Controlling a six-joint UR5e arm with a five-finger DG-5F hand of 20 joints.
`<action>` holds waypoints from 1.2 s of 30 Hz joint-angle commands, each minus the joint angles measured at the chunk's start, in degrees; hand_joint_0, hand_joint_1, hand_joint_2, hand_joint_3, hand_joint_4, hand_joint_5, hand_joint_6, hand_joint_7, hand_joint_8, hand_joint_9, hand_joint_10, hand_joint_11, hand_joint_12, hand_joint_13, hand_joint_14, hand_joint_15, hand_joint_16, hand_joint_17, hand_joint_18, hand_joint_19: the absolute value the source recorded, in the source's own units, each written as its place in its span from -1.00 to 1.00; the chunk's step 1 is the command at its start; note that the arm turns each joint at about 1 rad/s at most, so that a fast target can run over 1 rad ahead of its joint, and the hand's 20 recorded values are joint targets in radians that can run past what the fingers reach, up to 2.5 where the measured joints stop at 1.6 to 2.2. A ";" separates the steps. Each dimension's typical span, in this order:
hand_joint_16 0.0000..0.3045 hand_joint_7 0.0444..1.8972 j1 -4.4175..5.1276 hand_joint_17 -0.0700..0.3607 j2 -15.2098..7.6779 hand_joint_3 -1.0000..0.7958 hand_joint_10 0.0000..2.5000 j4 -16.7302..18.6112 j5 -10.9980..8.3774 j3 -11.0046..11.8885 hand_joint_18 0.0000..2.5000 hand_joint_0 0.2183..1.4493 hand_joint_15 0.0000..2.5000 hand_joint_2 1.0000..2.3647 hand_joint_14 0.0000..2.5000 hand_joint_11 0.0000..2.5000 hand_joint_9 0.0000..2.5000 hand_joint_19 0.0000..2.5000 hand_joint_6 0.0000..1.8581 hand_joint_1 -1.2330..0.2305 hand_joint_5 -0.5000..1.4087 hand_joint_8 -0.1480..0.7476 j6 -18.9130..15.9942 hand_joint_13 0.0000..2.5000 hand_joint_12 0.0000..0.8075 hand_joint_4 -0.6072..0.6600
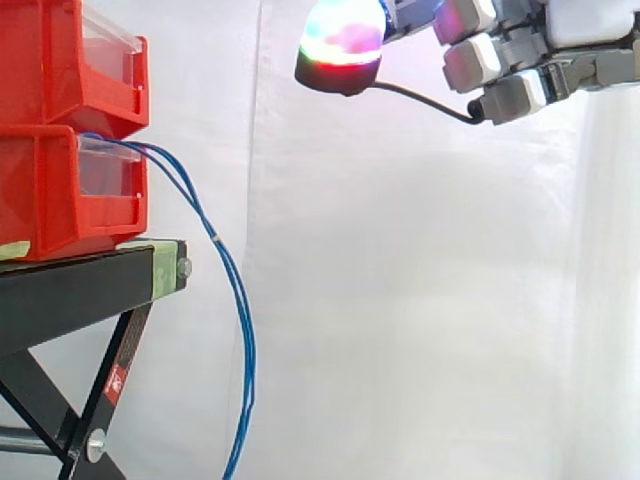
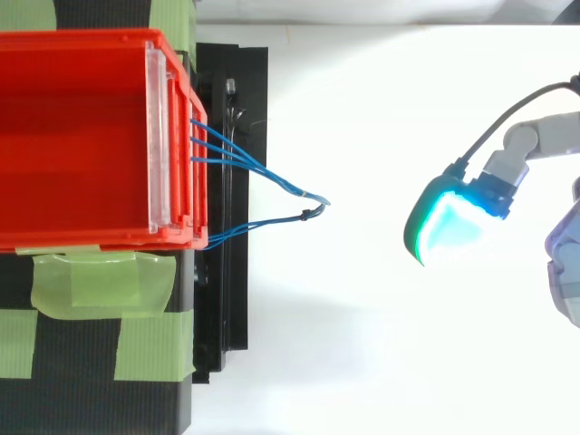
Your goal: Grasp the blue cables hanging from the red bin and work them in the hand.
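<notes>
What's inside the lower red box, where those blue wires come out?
Only the blue cables show, coming out over the clear front of the lower red bin. The upper red bin stacked on it covers the rest.

We note white curtain (image 1: 420, 320) across whole backdrop in side view, soft vertical folds, lit bright and even, palest toward right edge. At left we see black stand (image 1: 70, 290): flat top rail, slanted brace (image 1: 135, 335) below with small red label (image 1: 114, 381) and round silver fitting (image 1: 96, 445). Rail end wrapped in green tape (image 1: 163, 266), silver bolt (image 1: 184, 267) beside it. From above we see more green tape patches on stand top, plain white ground (image 2: 381, 362) to right.
</notes>
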State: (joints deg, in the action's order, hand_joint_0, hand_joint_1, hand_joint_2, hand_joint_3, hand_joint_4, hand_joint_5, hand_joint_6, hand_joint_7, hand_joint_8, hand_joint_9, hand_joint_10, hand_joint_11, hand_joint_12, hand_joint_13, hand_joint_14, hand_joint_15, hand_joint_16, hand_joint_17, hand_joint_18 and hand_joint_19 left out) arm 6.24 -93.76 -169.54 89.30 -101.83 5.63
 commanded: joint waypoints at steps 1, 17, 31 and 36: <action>-0.63 -0.11 0.00 -0.09 -0.02 -0.78 -0.99 0.00 0.00 0.05 -0.33 0.10 -0.37 -0.99 -0.98 -0.33 -0.30 -0.31 -0.99 -0.04 -0.47 0.15 0.00 -0.28 0.08 0.41; -0.64 -0.15 0.00 -0.11 -0.02 -0.98 -0.99 -0.09 0.00 0.05 -0.43 -0.01 -0.60 -1.00 -0.99 -0.52 -0.42 -0.43 -0.99 -0.01 -0.54 0.08 0.00 -0.51 -0.02 0.35; -0.62 -0.14 0.00 -0.07 -0.02 -1.00 -0.99 -0.09 0.00 0.05 -0.49 -0.06 -0.59 -1.00 -0.99 -0.50 -0.43 -0.42 -0.99 -0.02 -0.54 0.11 0.00 -0.54 0.02 0.37; -0.62 -0.14 0.00 -0.07 -0.02 -1.00 -0.99 -0.09 0.00 0.05 -0.49 -0.05 -0.59 -1.00 -0.99 -0.49 -0.43 -0.42 -0.99 -0.02 -0.54 0.10 0.00 -0.54 0.02 0.37</action>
State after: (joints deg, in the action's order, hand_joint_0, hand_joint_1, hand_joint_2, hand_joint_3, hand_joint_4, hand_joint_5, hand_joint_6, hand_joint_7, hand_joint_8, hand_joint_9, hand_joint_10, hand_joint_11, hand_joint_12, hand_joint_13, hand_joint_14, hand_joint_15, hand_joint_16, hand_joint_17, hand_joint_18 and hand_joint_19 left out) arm 6.24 -93.76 -169.63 89.30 -101.80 5.62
